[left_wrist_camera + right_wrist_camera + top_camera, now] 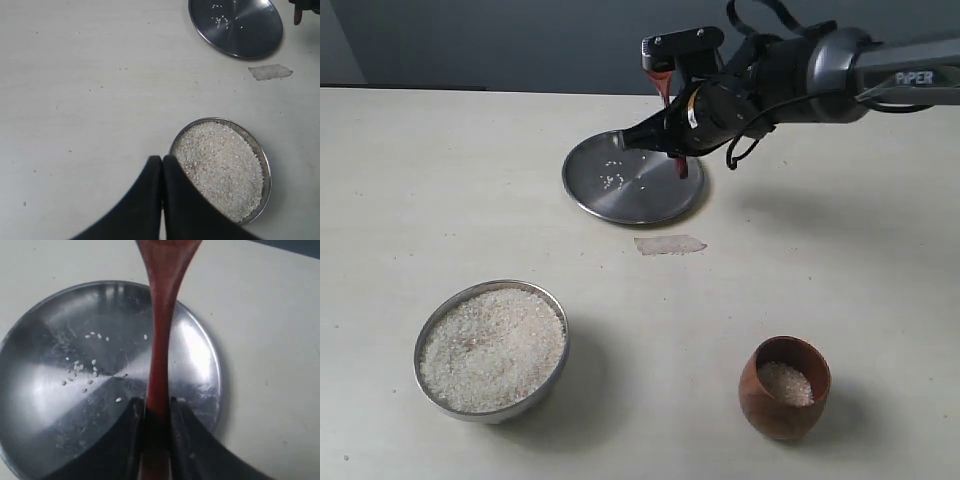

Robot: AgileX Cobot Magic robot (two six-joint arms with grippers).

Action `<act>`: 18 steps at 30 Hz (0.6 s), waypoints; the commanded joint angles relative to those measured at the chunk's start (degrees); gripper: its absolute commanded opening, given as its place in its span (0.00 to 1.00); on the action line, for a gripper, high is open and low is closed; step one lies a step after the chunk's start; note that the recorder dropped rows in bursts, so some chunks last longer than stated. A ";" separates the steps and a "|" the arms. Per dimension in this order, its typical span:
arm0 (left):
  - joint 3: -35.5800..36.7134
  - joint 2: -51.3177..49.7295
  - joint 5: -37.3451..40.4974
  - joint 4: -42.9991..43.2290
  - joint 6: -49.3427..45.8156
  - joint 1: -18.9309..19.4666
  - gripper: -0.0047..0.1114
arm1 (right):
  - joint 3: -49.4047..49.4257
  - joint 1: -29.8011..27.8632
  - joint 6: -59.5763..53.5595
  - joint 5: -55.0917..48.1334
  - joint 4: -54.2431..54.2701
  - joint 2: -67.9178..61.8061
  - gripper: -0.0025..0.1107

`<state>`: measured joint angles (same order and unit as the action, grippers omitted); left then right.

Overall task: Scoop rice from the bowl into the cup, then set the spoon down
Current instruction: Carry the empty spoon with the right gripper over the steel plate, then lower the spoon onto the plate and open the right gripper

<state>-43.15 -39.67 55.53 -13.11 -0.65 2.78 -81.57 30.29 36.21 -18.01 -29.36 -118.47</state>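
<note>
The right end effector (156, 412) is clenched on the spoon (161, 330), holding it over the steel plate (45, 430) (stray grains there), probably to lay it down; contact is unclear. The cup (784, 388) holds rice (786, 381). The left end effector (162, 167) is pinched shut, empty, beside the bowl (266, 165).

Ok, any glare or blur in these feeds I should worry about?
Exterior view: sharp, soft shadows by bowl and cup. Right wrist view: spoon blurred up close, glare streaks on plate. Left wrist view: left pincer soft, rice crisp.

place: robot lab bench | signs: pale tabletop (440, 170), plain grey wall (520, 40), PIPER-marked arm (895, 62)
</note>
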 commanded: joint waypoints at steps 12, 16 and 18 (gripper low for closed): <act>-0.29 0.01 -0.29 0.53 0.09 0.05 0.04 | -1.65 0.04 -8.59 4.52 9.43 -9.80 0.02; -0.29 0.01 -0.29 0.53 0.09 0.05 0.04 | -1.66 0.12 -8.59 5.49 10.50 -9.79 0.22; -0.29 0.01 -0.29 0.53 0.09 0.05 0.04 | -2.20 0.12 -8.59 4.56 10.50 -9.79 0.32</act>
<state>-43.15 -39.67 55.53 -13.11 -0.65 2.78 -83.16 30.39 28.00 -12.82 -19.08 -128.01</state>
